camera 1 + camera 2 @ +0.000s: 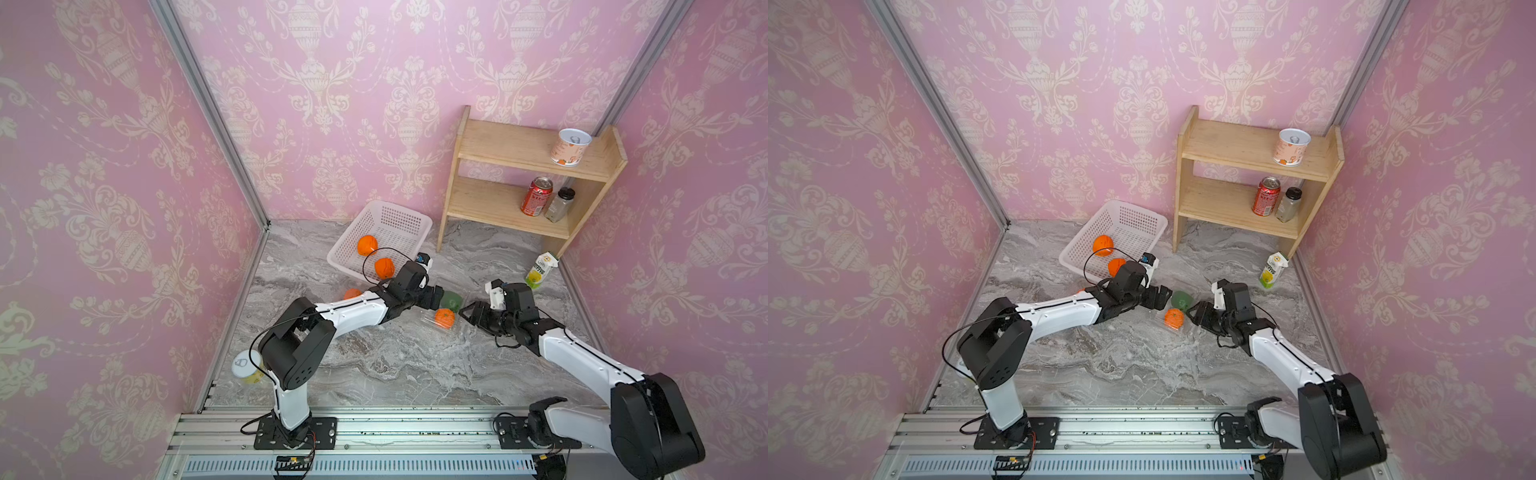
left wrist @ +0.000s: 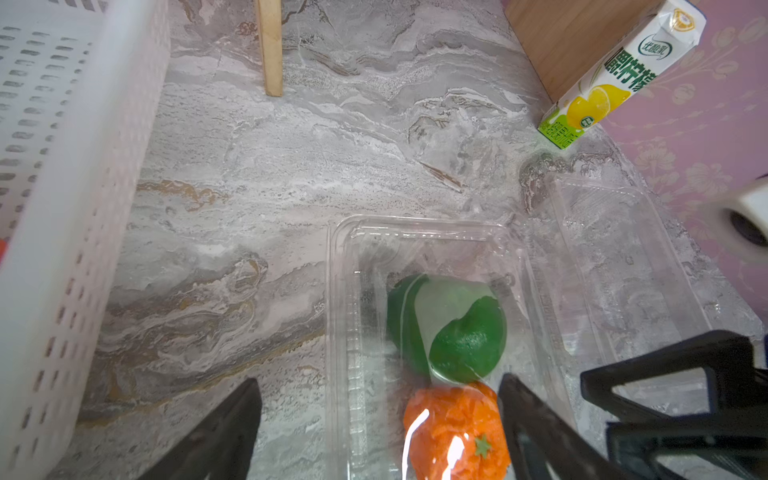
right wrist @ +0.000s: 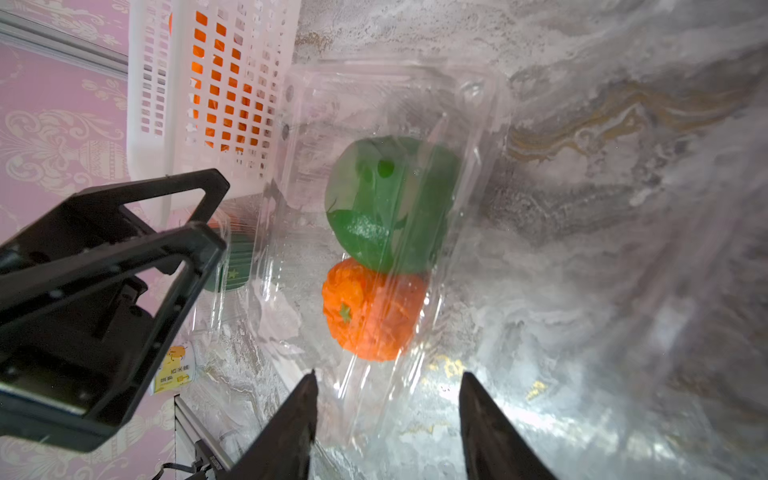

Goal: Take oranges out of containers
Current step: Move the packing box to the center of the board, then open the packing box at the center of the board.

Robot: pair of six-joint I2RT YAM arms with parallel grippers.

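Your left claw is spread wide astride one long rim of the clear tray, the orange between its fingers and touching a green fruit in that tray. Your right claw, fingers apart, faces the tray's orange end; bare worktop separates the tray from the white basket.

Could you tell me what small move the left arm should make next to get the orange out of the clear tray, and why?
I would probably nudge the left gripper sideways until the orange sits midway between its jaws. They stand open over the clear tray, holding nothing, but the orange lies close to one jaw and right against the green fruit.
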